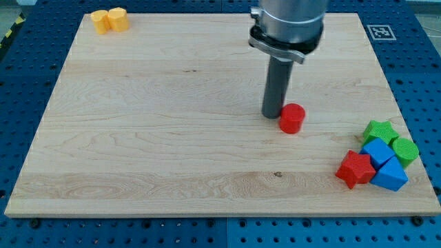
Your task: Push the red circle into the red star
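The red circle (292, 118) lies on the wooden board right of centre. The red star (354, 169) lies near the view's bottom right, touching a cluster of blue and green blocks. My tip (271, 114) rests on the board just left of the red circle, touching or nearly touching its upper-left side. The red star is well to the lower right of the red circle.
A blue cube (377, 150), a blue triangle (391, 175), a green star (380, 130) and a green circle (405, 150) crowd next to the red star. Two yellow blocks (110, 20) sit at the top left corner. The board's right edge (406, 124) is close to the cluster.
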You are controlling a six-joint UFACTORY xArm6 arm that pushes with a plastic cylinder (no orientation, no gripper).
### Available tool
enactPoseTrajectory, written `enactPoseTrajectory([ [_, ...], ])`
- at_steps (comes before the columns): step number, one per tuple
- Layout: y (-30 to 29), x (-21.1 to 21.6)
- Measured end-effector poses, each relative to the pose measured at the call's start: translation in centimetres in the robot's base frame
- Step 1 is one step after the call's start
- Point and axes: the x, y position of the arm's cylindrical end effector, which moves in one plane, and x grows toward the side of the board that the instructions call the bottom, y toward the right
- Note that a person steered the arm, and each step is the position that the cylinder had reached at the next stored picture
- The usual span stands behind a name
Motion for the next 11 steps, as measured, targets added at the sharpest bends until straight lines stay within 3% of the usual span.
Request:
enactPoseTrajectory([
  [2,5.4,3.5],
  [4,6.8,-1.3],
  [5,10.8,0.3],
  [9,10.2,1.5],
  [11,9.4,4.6],
])
